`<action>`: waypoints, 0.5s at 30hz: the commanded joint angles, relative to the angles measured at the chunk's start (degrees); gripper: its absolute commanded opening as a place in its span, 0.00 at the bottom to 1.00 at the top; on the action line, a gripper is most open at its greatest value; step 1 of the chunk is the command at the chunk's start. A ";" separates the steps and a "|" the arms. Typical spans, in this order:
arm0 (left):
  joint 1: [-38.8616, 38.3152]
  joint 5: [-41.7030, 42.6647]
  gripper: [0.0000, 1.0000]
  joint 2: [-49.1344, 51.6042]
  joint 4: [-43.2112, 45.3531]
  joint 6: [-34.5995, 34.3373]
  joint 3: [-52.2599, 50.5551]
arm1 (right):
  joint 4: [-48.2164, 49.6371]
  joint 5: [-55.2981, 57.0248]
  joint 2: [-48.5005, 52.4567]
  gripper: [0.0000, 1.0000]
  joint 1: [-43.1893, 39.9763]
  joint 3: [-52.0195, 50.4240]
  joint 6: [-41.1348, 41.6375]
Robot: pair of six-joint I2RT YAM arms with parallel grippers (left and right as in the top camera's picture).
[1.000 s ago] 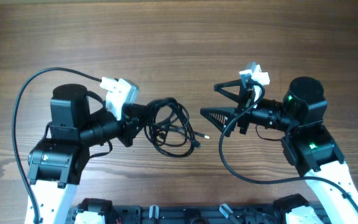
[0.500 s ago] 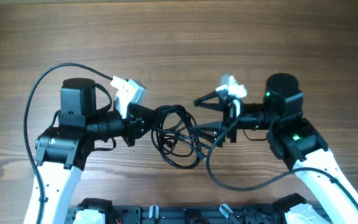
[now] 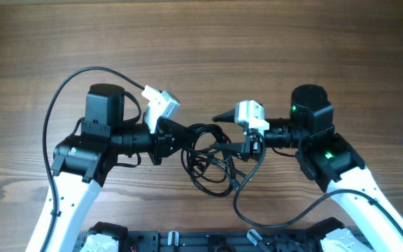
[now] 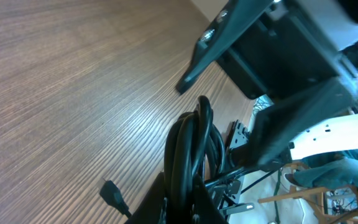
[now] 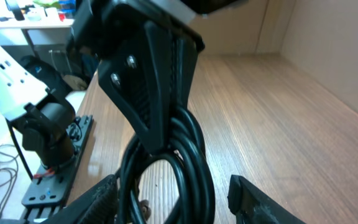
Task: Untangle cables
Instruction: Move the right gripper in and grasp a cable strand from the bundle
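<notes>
The cables (image 3: 206,159) are thin black cords looped together in a tangle at the table's middle. My left gripper (image 3: 169,136) is shut on the tangle's left loops; in the left wrist view the loops (image 4: 190,149) rise from between its jaws (image 4: 185,208), and a loose plug (image 4: 113,193) hangs above the wood. My right gripper (image 3: 224,134) is open, its two fingers either side of the tangle's right part. In the right wrist view the loops (image 5: 178,155) stand between its spread fingers (image 5: 176,202), with the left gripper's jaws (image 5: 149,81) just behind.
The wooden table (image 3: 201,42) stretches away behind the arms. A thick black arm wire (image 3: 51,119) arcs at the left, and another (image 3: 271,210) hangs below the right arm. A black rail (image 3: 201,241) runs along the front edge.
Both arms have moved toward the middle. My left gripper carried the tangle to the right. My right gripper swung left and now has its open fingers around the tangle.
</notes>
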 commanded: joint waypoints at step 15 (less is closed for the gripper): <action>-0.24 3.65 0.04 0.07 -1.14 0.09 0.79 | 3.41 1.95 2.34 0.32 0.24 1.11 -2.45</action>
